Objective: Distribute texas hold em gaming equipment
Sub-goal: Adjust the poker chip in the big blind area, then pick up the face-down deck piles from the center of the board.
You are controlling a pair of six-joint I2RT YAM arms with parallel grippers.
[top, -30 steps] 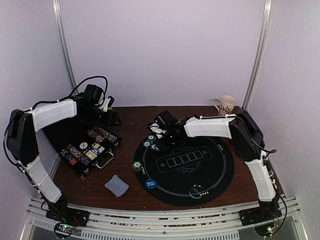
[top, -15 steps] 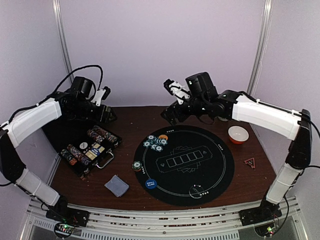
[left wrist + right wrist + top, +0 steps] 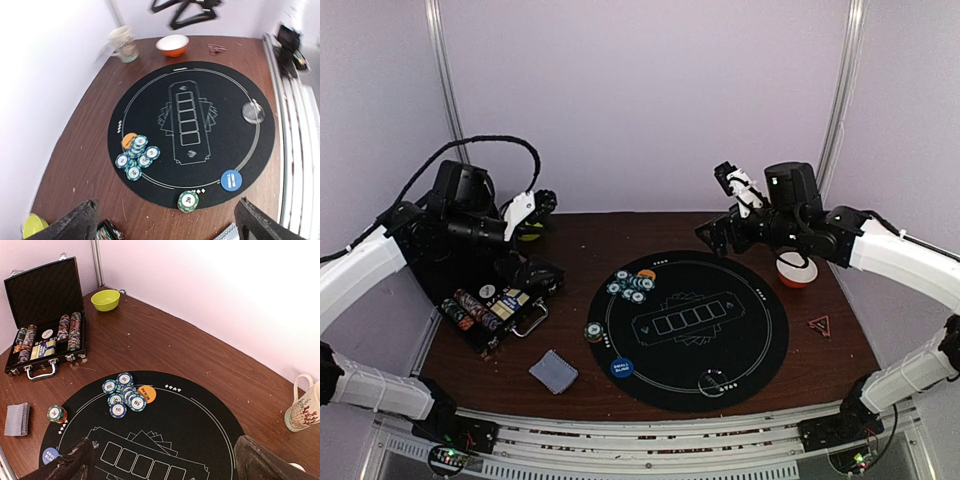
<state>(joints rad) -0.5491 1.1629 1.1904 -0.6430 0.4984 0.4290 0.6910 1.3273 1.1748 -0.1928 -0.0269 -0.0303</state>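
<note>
Teal chips (image 3: 122, 392) marked 50 cluster at 10 o'clock on the black mat (image 3: 750, 350); a blue Small Blind disc (image 3: 621, 368) sits at 8. Left gripper (image 3: 167, 221) and right gripper (image 3: 165, 461) hover raised, jaws wide apart, empty

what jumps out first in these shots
The round black poker mat fills the middle of the table, with a cluster of teal chips and an orange disc at its far left edge. An open black chip case sits left of it, a grey card deck nearer the front.
</note>
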